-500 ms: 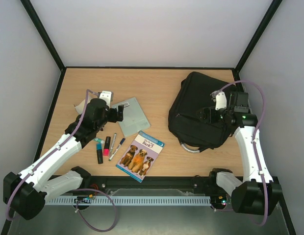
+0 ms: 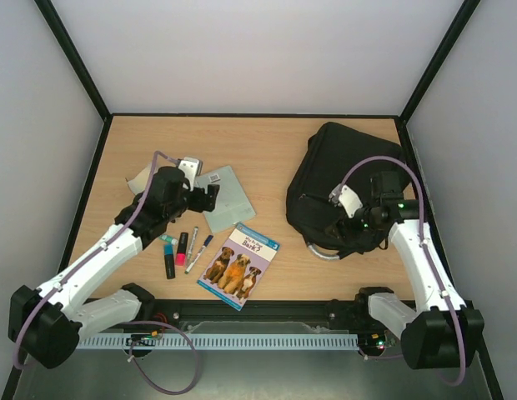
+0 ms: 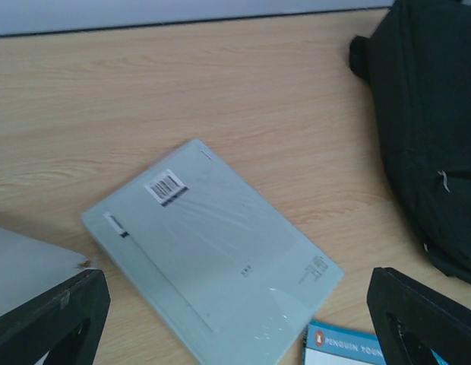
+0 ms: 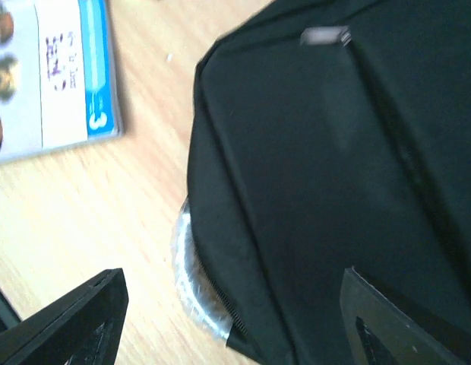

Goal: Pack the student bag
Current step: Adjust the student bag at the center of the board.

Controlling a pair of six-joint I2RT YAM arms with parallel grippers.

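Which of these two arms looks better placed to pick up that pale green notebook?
Left, probably. The left gripper hangs open right over the pale green notebook, while the right gripper is far off, over the student bag.

student bag [image 4: 334,152] blurred, book [image 3: 343,350] edge-cropped

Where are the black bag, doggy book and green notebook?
Black fabric backpack [image 2: 321,175], top view, upper panel.
Paper book with three dogs [image 2: 238,268], top view, cover middle.
Pale green flat notebook [image 3: 213,251], left wrist view, cover.
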